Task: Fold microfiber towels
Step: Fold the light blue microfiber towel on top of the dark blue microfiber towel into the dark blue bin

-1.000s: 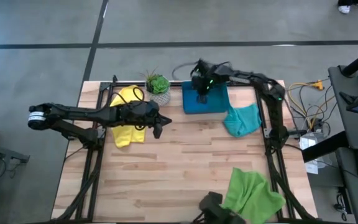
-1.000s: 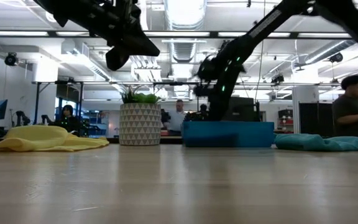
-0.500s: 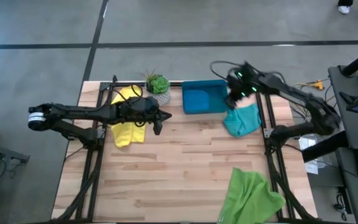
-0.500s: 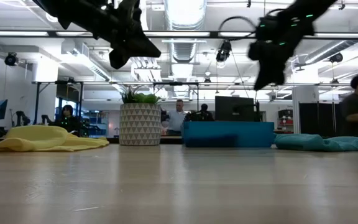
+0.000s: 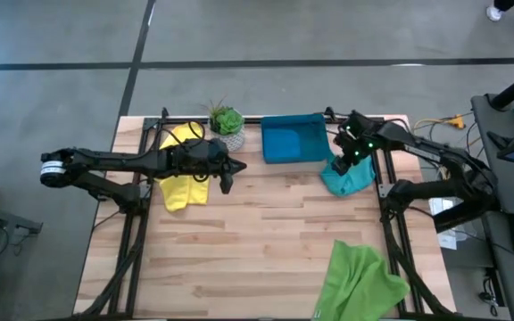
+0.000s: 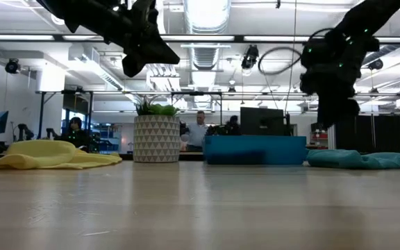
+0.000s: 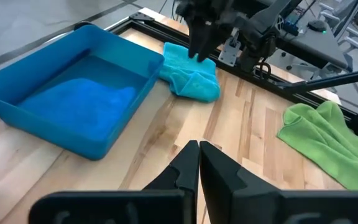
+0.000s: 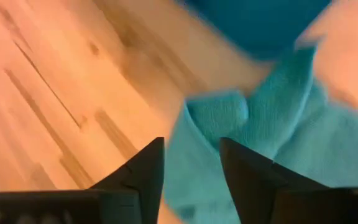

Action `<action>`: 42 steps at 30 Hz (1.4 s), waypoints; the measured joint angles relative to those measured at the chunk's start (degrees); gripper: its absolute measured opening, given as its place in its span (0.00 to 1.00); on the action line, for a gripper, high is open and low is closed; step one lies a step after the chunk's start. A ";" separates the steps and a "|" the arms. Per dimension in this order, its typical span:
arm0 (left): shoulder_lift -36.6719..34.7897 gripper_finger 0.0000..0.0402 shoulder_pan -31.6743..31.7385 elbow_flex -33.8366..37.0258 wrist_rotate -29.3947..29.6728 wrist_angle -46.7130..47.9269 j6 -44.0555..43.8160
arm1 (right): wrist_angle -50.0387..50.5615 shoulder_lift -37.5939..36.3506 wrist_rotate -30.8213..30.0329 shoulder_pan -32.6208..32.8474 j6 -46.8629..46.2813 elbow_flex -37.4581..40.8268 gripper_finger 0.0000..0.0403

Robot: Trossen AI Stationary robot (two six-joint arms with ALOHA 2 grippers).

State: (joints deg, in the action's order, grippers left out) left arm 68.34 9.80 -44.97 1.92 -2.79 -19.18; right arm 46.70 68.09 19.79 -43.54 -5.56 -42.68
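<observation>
Teal towel (image 5: 350,175) lies bunched on the desk (image 5: 266,241) just beside the blue tray (image 5: 293,139), and the right claw (image 8: 191,163) hangs above it, fingers parted, gripping nothing. Blue cloth (image 7: 86,102) covers part of the tray's floor. Yellow towel (image 5: 182,165) lies beyond the potted plant (image 5: 227,124) from the tray; the left claw (image 7: 199,163), pinched closed and empty, hovers near it. Green towel (image 5: 360,281) sits well apart from the tray.

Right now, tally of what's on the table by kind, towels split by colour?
Yellow towel: 1
Teal towel: 1
Light green towel: 1
Blue towel, lying in the tray: 1
Blue plastic tray: 1
Potted plant: 1
Total: 6
</observation>
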 joint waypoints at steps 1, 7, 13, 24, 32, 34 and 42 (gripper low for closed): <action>0.00 0.00 -0.02 0.00 -0.09 0.00 -0.02 | -0.69 1.38 0.02 0.03 0.00 -0.08 0.40; 0.00 0.00 -0.10 0.01 -0.41 0.04 -2.92 | -0.58 9.80 -0.15 0.03 1.53 -0.22 0.41; 0.00 0.00 -0.10 0.02 -1.16 0.15 -3.03 | -0.63 15.56 -0.35 0.05 2.12 -0.28 0.38; 0.00 0.00 -0.10 0.02 -1.28 0.17 -3.12 | 0.25 17.85 1.64 0.14 1.68 -0.72 0.21; 0.00 0.00 -0.10 0.02 -1.29 0.00 -3.12 | 2.51 11.12 1.69 0.14 1.53 -1.92 0.03; 0.00 0.00 -0.10 0.02 -1.30 -0.11 -3.12 | 5.09 8.87 1.68 0.14 1.53 -2.91 0.02; 0.00 0.00 -0.10 0.02 -2.18 -5.37 -2.07 | 13.13 -3.15 1.77 3.09 1.49 -9.65 0.02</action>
State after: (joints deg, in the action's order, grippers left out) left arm 68.34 9.69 -44.95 -0.26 -8.16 -21.25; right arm 59.83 64.94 21.56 -40.44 -4.07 -52.33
